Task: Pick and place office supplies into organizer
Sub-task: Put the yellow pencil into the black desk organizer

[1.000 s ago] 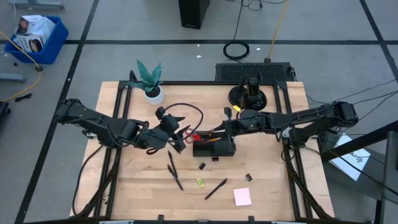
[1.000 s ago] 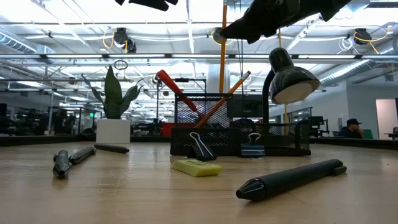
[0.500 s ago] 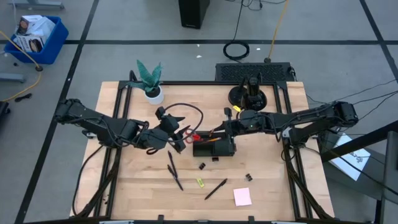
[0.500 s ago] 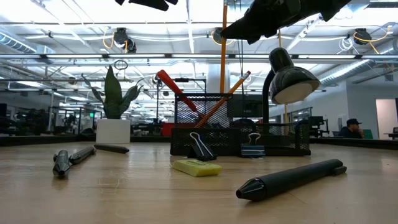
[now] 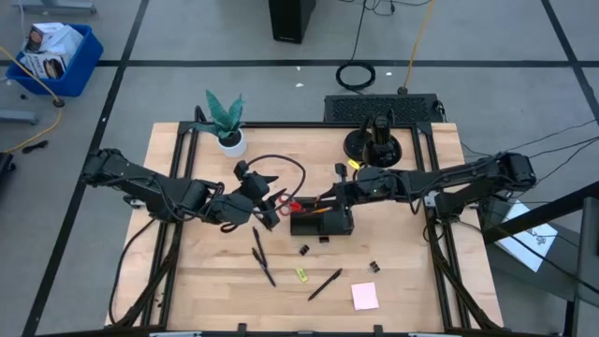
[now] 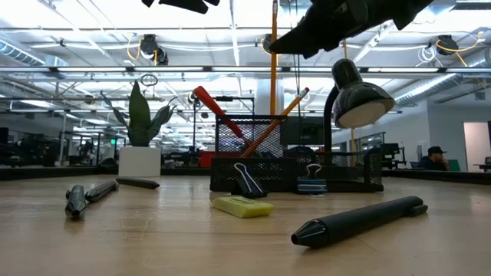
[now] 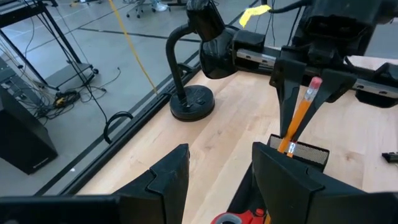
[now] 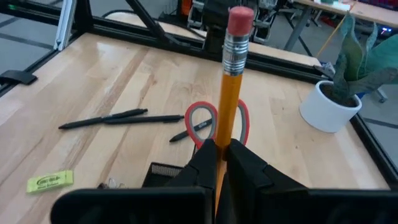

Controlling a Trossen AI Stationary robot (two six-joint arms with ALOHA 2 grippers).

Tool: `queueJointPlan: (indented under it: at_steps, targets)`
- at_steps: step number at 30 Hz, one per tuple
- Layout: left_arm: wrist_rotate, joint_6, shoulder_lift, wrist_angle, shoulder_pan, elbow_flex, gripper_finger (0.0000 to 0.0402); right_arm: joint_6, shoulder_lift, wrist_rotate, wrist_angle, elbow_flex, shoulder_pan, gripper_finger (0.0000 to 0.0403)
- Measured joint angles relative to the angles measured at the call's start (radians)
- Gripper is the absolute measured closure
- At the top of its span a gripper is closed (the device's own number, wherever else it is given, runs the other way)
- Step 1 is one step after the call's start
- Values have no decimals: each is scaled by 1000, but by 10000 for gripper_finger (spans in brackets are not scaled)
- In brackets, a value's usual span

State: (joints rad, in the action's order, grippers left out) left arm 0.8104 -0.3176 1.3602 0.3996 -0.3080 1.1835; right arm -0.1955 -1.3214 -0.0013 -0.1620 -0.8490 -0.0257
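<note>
While the right gripper [image 8: 219, 152] hangs over the low black mesh organizer tray [image 5: 321, 223] near table centre, its fingers are pinched tight on a thin orange pencil w/ pink eraser [image 8: 231, 81] — pencil stands upright, eraser end up, lower end down at the tray's rim in the left wrist view. In the low view the same pencil shows as a vertical orange line above the mesh.

Left gripper [image 7: 214, 171] sits just beside the tray on its left side, fingers spread apart, nothing between them. Red-handled scissors [image 5: 282, 201] stand tilted in the tray, handles sticking out toward the left gripper; a 2nd orange pencil [image 6: 281, 115] leans in the tray as well.

On the bare wood nearer the front edge: two slim black pens [image 5: 261, 256] lying close together, a 3rd black pen [image 5: 325, 284] further right, a small yellow-green piece [image 5: 301, 274] between them, a tiny black binder clip [image 5: 304, 250] just in front of the tray, another black clip [image 5: 374, 268] to the right, and a pale pink sticky-note pad [image 5: 365, 296] near the front edge.

Back of the table — green plant in a white pot [image 5: 226, 123] at left, black desk lamp w/ round base [image 5: 374, 138] at right.
</note>
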Motion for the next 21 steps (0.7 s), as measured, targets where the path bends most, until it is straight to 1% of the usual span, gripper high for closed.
queueJointPlan:
  at_steps: [11, 14, 21]
  targets:
    - [0, -2, 0, 0, 0, 0, 220, -1, -38, 0, -15, 5, 0, 392]
    - [0, -2, 0, 0, 0, 0, 220, 0, -49, 0, -70, 26, 0, 392]
    - [-1, -2, 0, 0, 0, 0, 220, 0, -56, 0, -128, 80, 5, 392]
